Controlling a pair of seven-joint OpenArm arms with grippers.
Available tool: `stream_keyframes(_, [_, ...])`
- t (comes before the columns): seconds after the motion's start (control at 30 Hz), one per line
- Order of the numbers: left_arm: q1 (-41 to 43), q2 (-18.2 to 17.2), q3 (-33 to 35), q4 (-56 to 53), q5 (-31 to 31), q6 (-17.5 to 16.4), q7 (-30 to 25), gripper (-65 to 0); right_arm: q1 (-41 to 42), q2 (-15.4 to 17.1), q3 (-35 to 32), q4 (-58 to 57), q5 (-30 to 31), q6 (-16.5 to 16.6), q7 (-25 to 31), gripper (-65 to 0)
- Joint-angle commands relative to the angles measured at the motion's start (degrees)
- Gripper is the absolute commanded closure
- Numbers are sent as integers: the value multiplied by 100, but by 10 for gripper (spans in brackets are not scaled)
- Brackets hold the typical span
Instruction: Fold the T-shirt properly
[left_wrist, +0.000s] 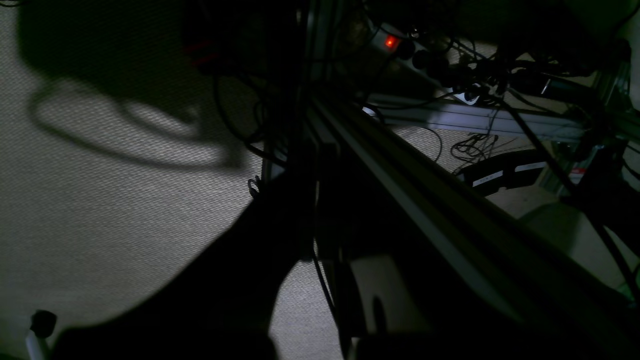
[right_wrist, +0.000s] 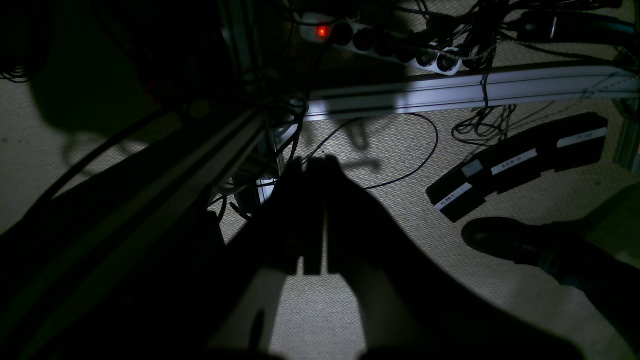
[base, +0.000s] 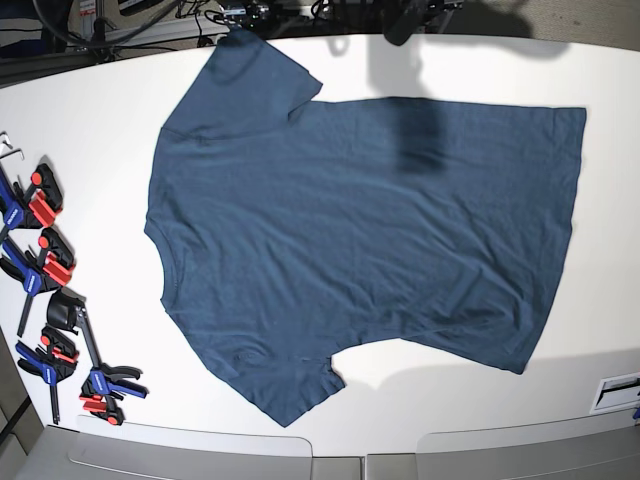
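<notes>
Right gripper (right_wrist: 312, 220) is down low, below the table, jaws pressed together on nothing, pointing at carpet (right_wrist: 310, 310). Around it: a power strip (right_wrist: 370, 40) with its red light on, a frame rail (right_wrist: 465, 90), a black pedal bar (right_wrist: 520, 165) and somebody's shoe (right_wrist: 500, 240) on the floor. The left gripper (left_wrist: 280, 215) is just a dark shape in its own wrist view, too murky to read the jaws by eye, though it reads as closed and nothing is in it. It too hangs beside a frame rail over carpet.

Up top, only dark parts of the arms show at the top edge of the base view. The T-shirt (base: 370, 240) lies spread flat on the white table (base: 90, 130), neck toward the clamps (base: 45, 260) along one edge, hem toward the opposite edge, both sleeves out. A few soft ripples near the lower hem corner, otherwise smooth. No fold made yet, by the look of it.

How will it handle? Light, limp knit, I'd say: it will drape and drag, and a single pinch will pull the cloth into a bunch. Best bet is both grippers together, pinching a sleeve and the hem corner along one side, lifting just clear and laying that edge over.
</notes>
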Motion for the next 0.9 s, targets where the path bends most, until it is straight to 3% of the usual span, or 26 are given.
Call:
stream_keyframes(0.0, [35,15,4,42,-4,-42,-101,0,11,28,2,46,-20,-33,59,0])
stream_keyframes(0.33, [339,15,4,560,385,-39,-122,0,11,28,2,46,-20,-33,59,0])
stream_keyframes(0.67, [544,7,4,802,398,-42,-87,0,0,44,2,46,-22,-33,57,0])
stream_keyframes(0.87, [638,-195,4,804,398,-42,-74,0,-79,76,2,52,-22,-35,57,0])
